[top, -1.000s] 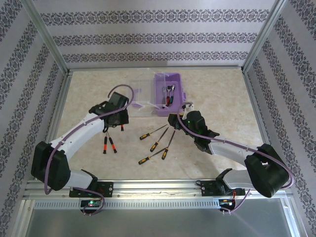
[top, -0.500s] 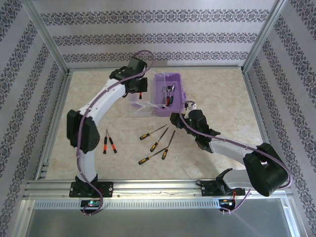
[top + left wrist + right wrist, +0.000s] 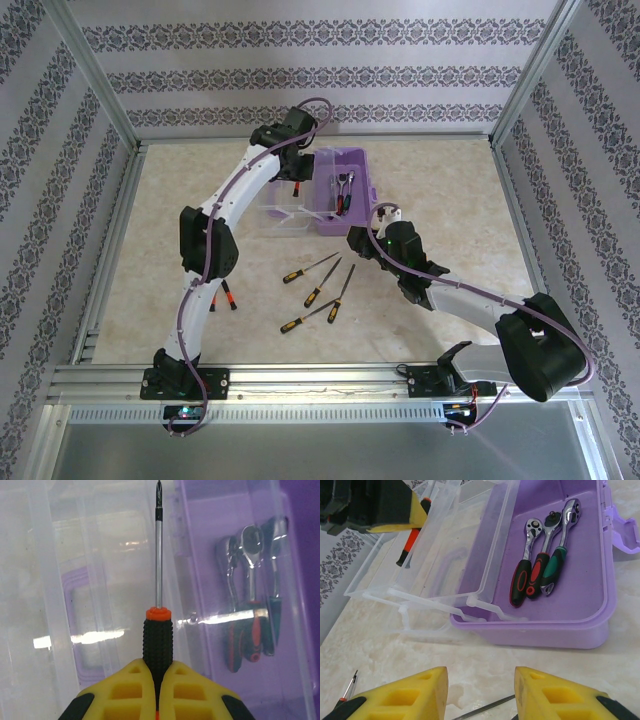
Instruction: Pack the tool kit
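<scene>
My left claw point(image 3: 157, 665) grips a black-handled, orange-collared screwdriver point(image 3: 158, 630) over the clear lid point(image 3: 100, 570) of the open lilac plastic tool kit box point(image 3: 545, 630). My right claw point(image 3: 481, 690) stands apart, empty, near that box on the bench point(image 3: 450, 180).

Table point(image 3: 450, 200): pale marbled top, lying under both the left hand point(image 3: 292, 182) and the right hand point(image 3: 352, 240). Back wall point(image 3: 320, 60): wallpaper in grey damask bands, just beyond the left hand. Matching side walls point(image 3: 40, 150) outboard of each hand. Aluminium posts point(image 3: 95, 75) at the far corners. Well behind both hands, at the near edge: slotted aluminium rail point(image 3: 320, 378), perforated strip point(image 3: 320, 411), then a grey metal sheet point(image 3: 320, 450).
</scene>
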Robot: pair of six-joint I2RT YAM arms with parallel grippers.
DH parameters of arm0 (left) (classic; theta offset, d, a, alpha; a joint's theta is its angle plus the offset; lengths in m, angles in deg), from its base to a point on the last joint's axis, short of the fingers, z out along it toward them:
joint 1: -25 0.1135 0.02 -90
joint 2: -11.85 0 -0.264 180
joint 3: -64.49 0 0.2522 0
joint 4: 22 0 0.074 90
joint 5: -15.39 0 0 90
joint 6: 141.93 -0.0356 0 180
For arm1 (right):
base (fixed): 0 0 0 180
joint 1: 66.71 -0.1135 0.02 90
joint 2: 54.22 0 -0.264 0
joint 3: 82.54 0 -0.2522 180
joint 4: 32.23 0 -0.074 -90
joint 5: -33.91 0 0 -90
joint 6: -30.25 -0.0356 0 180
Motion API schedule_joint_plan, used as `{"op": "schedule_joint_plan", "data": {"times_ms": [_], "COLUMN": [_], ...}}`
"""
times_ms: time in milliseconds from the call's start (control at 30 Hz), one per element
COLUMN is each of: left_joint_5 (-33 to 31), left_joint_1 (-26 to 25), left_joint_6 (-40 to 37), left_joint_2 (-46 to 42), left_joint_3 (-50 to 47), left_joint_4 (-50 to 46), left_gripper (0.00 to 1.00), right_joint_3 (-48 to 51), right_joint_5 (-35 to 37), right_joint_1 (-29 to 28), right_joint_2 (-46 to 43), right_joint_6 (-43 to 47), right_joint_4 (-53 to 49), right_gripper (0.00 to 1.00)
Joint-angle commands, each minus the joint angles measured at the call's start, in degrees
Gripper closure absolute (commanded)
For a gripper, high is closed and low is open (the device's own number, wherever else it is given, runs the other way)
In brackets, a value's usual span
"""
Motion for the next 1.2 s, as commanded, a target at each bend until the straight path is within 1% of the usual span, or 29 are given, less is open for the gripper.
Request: {"op": "schedule_joint_plan", "data": {"times_ms": [0, 167, 267, 367, 500, 567, 667, 767, 900, 933, 1000, 1100, 1167], "left_joint_5": [-1.09, -0.08, 0.29, 0.73, 3.14, 5.84, 6.48, 5.54, 4.29, 3.66, 2.3, -2.1, -4.98], "left_joint_1": [-0.05, -0.06, -0.08, 0.07, 0.07, 0.1, 0.14, 0.28, 0.56, 0.53, 0.57, 0.63, 1.57], "left_joint_6": [-0.47, 0.18, 0.64, 0.83, 2.16, 2.72, 3.04, 2.67, 2.08, 1.87, 1.66, 1.25, 1.91], "left_joint_2": [0.46, 0.48, 0.25, 0.05, -0.56, -1.24, -2.83, -4.24, -8.83, -10.87, -16.42, -28.4, -36.84], "left_joint_3": [1.11, 0.94, 0.68, 0.59, 0.49, 0.57, 0.92, 2.74, 2.0, 0.41, -5.94, -23.25, -35.43], "left_joint_4": [-3.5, -3.66, -3.68, -3.67, -3.69, -3.19, -2.62, -3.68, -4.09, -3.83, -1.41, 7.09, 11.41], "left_gripper": [0.95, 0.91, 0.84, 0.82, 0.7, 0.66, 0.64, 0.63, 0.61, 0.61, 0.57, 0.52, 0.48], "right_joint_3": [0.34, 0.58, 0.95, 1.04, 1.0, 1.04, 1.12, 1.11, 1.04, 1.04, 0.95, 0.93, 0.76], "right_joint_5": [-1.22, -0.64, -0.06, 0.41, 0.1, 0.09, 0.19, -0.08, -0.25, -0.47, -0.91, -0.88, -0.4], "right_joint_1": [0.53, 0.53, 0.53, 0.53, 0.53, 0.53, 0.53, 0.53, 0.53, 0.53, 0.44, -0.04, -0.8], "right_joint_2": [0.14, -0.07, -0.78, -1.24, -1.42, -1.51, -1.51, -1.51, -1.47, -1.44, -1.5, -1.51, -1.56], "right_joint_6": [-1.15, -1.36, -1.15, -0.9, -1.05, -1.14, -1.14, -1.14, -1.22, -1.32, -1.58, -1.46, -0.92], "right_joint_4": [0.92, 0.96, 1.08, 0.83, 0.81, 0.83, 0.82, 0.91, 0.92, 0.9, 1.01, 1.05, 1.01], "right_gripper": [0.6, 0.6, 0.6, 0.6, 0.6, 0.6, 0.6, 0.6, 0.6, 0.6, 0.6, 0.6, 0.6]}}
